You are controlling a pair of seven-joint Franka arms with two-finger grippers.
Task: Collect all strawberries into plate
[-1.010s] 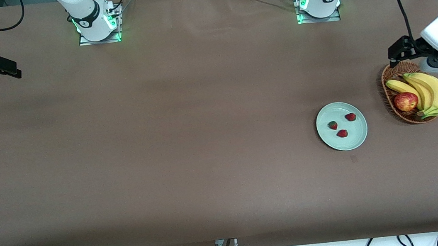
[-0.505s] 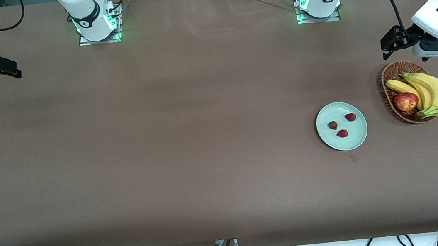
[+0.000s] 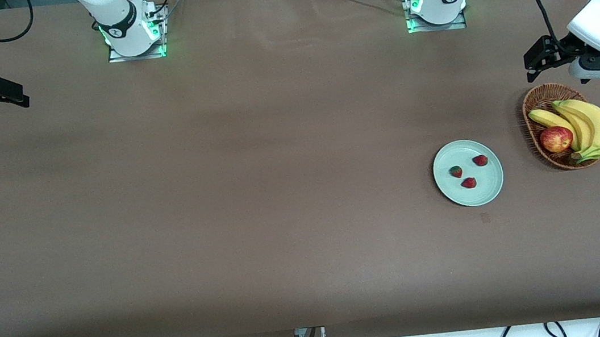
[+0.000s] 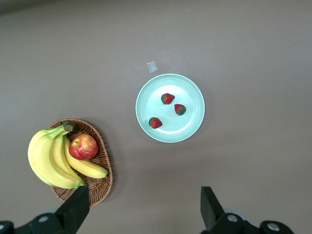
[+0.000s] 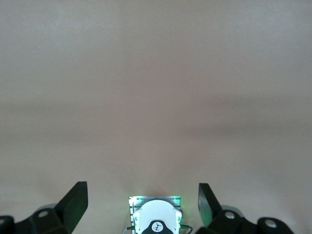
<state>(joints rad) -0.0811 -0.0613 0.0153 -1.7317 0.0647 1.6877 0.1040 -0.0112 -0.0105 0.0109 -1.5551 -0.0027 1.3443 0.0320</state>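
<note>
A: We see all three strawberries (image 3: 467, 171) lying in the pale mint-green plate (image 3: 451, 191). They sit apart from one another, none touching the rim. One strawberry (image 3: 480, 160) lies toward the basket side, one (image 3: 455, 171) toward the right arm's end, and one (image 3: 469, 182) nearest the front camera.

B: Agreed. Beside the plate, toward the left arm's end of the table, we find the brown wicker basket (image 3: 530, 118). It holds a bunch of bananas (image 3: 586, 124) and a red apple (image 3: 555, 139), the apple resting against the bananas.

A: What about the grippers?

B: We see the left gripper (image 3: 536, 60) up in the air, over the bare table just beside the basket's edge that lies farther from the front camera. In the left wrist view its two dark fingers (image 4: 74, 209) stand wide apart with nothing between them, and the plate and basket lie well below.

A: The right gripper (image 3: 10, 96) hangs over the table edge at the right arm's end, well apart from the fruit. We take that arm to be waiting. Its fingers (image 5: 73, 204) are spread wide too, holding nothing, and between them we see the arm's own base (image 5: 156, 223) with its green lights.

B: One more thing. Near the plate, closer to the front camera, we make out a small pale scrap (image 4: 152, 67) on the brown table (image 3: 224, 201), perhaps a bit of tape
</note>
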